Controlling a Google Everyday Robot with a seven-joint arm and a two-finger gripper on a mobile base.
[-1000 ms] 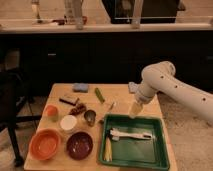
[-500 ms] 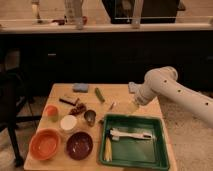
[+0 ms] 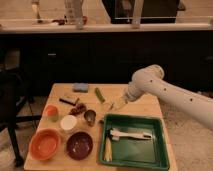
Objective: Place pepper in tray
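Robot gripper (image 3: 113,106) hovers open-fingered over a cluttered table (image 3: 120,90).
The pepper (image 3: 99,94) lies ungrasped at its 10 o'clock; the green tray (image 3: 159,146) sits at 5 o'clock.

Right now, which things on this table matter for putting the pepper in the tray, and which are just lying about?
Job: pepper, green tray, open gripper hovering just right of the pepper.
Lying about: orange bowl, dark bowl, blue sponge, metal cup, reddish-brown clump.

Kitchen-like room: long dark counter (image 3: 100,27) behind wooden table (image 3: 150,109); orange bowl (image 3: 45,144), green tray (image 3: 145,148) on table. Gripper (image 3: 116,104) above table's middle, fingers apart.
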